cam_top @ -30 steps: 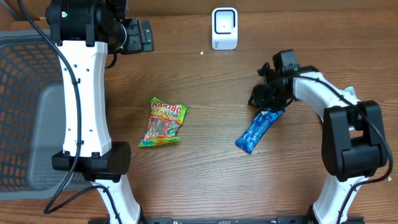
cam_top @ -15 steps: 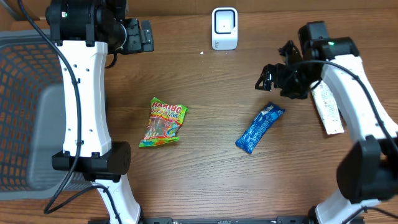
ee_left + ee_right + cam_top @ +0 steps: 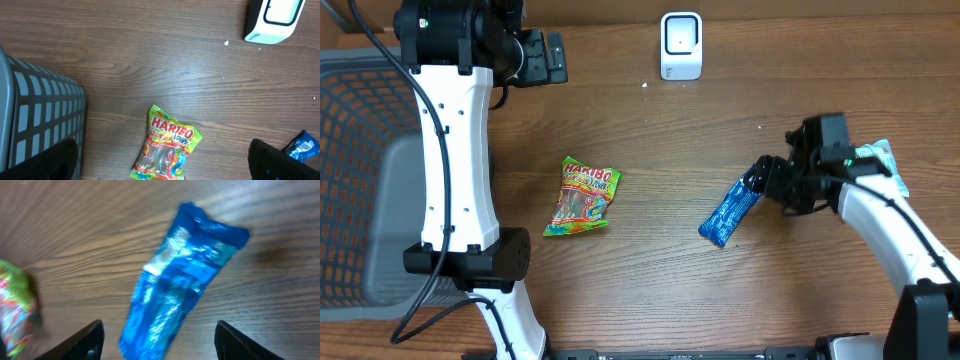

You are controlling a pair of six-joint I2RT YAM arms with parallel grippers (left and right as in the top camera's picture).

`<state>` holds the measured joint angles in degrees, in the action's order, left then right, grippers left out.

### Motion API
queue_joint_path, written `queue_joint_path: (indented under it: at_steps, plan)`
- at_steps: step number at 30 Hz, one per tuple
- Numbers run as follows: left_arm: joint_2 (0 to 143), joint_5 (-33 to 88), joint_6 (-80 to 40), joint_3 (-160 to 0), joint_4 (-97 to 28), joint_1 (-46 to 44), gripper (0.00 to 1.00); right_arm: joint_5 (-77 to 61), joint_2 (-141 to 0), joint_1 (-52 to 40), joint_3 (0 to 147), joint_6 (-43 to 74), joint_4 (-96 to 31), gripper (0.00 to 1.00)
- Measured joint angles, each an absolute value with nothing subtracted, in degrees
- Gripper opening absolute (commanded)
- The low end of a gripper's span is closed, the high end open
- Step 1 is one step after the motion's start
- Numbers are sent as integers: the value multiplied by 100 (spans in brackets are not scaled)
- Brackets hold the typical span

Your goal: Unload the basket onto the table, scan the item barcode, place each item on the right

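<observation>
A blue snack wrapper point(image 3: 733, 212) lies slanted on the wooden table, right of centre. My right gripper point(image 3: 761, 179) hovers at its upper right end. In the right wrist view the wrapper point(image 3: 185, 275) runs down between the two dark fingers point(image 3: 86, 342), which stand wide apart and touch nothing. A Haribo bag point(image 3: 582, 196) lies flat at centre left. The white barcode scanner point(image 3: 681, 45) stands at the back edge. My left gripper point(image 3: 545, 57) is high at the back left, open and empty, with the Haribo bag point(image 3: 167, 145) below it in its wrist view.
A grey mesh basket point(image 3: 360, 180) fills the left side, its corner point(image 3: 45, 120) in the left wrist view. A white and teal packet point(image 3: 880, 158) peeks out behind the right arm near the right edge.
The right arm lifted up and away from the blue wrapper, then came back down lower and to its right. Its jaws widened. The left arm and both packets stayed put.
</observation>
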<state>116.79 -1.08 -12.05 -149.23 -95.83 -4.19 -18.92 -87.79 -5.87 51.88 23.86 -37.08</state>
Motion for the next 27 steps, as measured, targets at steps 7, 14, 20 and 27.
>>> queue_joint_path:
  at_steps: [7,14,20,27]
  plan:
    - [11679,-108,-1205,-14923,-9581,-419,100,-1859,-8978,-572,4438,2897,-2635,70]
    - [11679,-106,-1205,-14923,-9581,-419,100,-2062,-9292,-565,4239,3087,-1839,65]
    - [11679,-106,-1205,-14923,-9583,-419,100,-2565,-9609,-556,4283,2976,-1396,47]
    - [11679,-108,-1205,-14923,-9581,-419,100,-2670,-9872,-563,4246,2338,-797,19]
